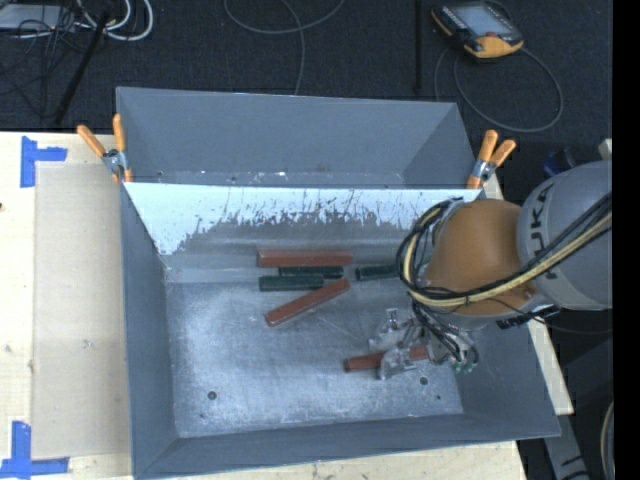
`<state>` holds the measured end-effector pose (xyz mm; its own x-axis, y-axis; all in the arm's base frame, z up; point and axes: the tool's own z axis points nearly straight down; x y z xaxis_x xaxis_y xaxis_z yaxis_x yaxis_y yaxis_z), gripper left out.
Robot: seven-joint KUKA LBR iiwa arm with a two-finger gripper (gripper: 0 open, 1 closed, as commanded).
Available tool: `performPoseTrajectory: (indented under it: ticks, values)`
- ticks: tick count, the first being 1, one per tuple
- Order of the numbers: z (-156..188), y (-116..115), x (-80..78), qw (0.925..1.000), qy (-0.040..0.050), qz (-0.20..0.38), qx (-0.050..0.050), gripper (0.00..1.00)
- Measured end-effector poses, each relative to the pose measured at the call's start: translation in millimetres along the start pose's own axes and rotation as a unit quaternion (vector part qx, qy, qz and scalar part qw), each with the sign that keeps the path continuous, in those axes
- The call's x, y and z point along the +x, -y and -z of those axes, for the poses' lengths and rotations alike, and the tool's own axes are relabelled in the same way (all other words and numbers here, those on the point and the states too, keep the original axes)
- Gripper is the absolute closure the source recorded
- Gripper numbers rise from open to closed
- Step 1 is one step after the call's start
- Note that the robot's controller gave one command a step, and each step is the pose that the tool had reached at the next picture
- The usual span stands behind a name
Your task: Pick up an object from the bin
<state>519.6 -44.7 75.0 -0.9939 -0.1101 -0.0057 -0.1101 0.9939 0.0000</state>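
The tool (404, 354) is low over the bin's (250, 380) floor, toward the near right corner, below the arm's (575, 236) orange cover (482, 248) and looped cables. It sits at the right end of a short brown bar (360, 364) that lies flat on the floor, its left end sticking out clear. Whether the tool is open or closed on that bar cannot be told. Farther back, near the middle of the bin, lie a long brown bar (305, 259), two dark green bars (292, 283) just in front of it, and a tilted brown bar (307, 304), all close together. A small green piece (375, 271) lies to their right.
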Motion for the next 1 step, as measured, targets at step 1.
performPoseTrajectory:
  ticks: [1]
  values:
    - [172.8, 13.7, 2.1, 1.0000, 0.0015, 0.003, 0.001, 1.00]
